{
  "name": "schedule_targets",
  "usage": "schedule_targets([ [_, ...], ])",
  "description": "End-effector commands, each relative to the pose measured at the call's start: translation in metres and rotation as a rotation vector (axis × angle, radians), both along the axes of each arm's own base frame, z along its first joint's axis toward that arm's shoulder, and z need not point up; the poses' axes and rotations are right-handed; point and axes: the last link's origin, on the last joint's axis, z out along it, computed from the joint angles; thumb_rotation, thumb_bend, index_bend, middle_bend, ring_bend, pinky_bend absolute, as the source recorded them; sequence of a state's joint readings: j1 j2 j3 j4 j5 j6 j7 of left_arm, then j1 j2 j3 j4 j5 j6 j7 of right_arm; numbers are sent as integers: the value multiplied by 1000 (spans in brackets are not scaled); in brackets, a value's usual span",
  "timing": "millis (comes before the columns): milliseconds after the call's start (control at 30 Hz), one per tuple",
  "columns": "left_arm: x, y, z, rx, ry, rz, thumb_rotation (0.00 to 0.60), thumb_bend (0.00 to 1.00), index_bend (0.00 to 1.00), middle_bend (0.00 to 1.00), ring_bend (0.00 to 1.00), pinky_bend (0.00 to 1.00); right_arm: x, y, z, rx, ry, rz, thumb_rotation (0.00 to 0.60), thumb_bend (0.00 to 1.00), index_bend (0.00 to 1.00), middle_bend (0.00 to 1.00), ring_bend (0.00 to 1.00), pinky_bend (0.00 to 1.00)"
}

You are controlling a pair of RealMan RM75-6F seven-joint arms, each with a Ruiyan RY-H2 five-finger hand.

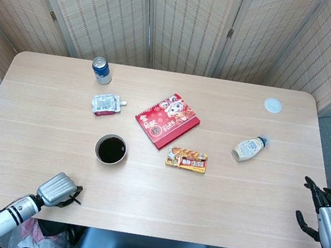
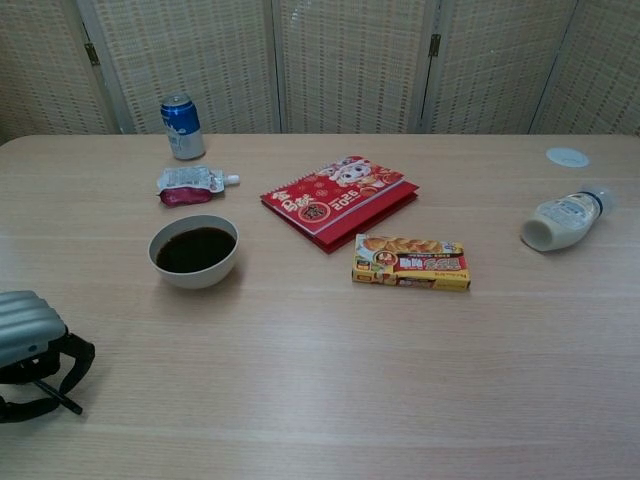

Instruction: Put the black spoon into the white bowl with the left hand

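Left hand (image 2: 30, 350), a ribbed grey metal shell with dark curled fingers, rests at the table's (image 1: 143, 189) near edge, pinching a thin black spoon (image 2: 55, 397) whose bowl end is hidden. The slim handle could slip from so shallow a pinch. White bowl (image 2: 194, 252), round, smooth and filled with dark liquid, stands well apart; a careless drop risks splashing. Right hand (image 1: 326, 216) hangs open off-table.

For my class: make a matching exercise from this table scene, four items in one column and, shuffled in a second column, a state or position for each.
1. blue can
2. white bottle
3. white bowl
4. left hand

a. lying on its side
b. at the table's near edge
c. standing upright at the far side
d. dark inside

Pairs: 1-c, 2-a, 3-d, 4-b
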State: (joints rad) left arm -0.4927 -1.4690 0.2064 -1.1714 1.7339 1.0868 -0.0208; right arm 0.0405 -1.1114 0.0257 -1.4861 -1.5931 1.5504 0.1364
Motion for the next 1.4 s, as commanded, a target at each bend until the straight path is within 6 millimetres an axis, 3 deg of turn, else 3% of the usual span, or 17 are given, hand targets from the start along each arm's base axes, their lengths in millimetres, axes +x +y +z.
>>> schedule_targets([
  [33,3,7,9,32,-56,60,600,426,612,984,963,1000,0,1,0,-2,-2,2,600,293,74,245,326,217],
  [433,29,39,48,137,-350,274,600,426,634,987,966,1000,-1,1,0,-1,-6,8,600,292,74,245,326,217],
  [733,61,69,68,163,-567,381,600,426,640,987,966,1000,-2,1,1,-1,-8,11,600,293,74,245,326,217],
  [900,80,85,61,154,-654,425,600,426,647,987,966,991,-3,1,1,-2,-9,10,600,293,74,245,326,217],
  [1400,128,120,0,123,-728,449,600,426,667,981,966,841,-6,4,5,-13,-9,1,600,293,74,245,326,217],
])
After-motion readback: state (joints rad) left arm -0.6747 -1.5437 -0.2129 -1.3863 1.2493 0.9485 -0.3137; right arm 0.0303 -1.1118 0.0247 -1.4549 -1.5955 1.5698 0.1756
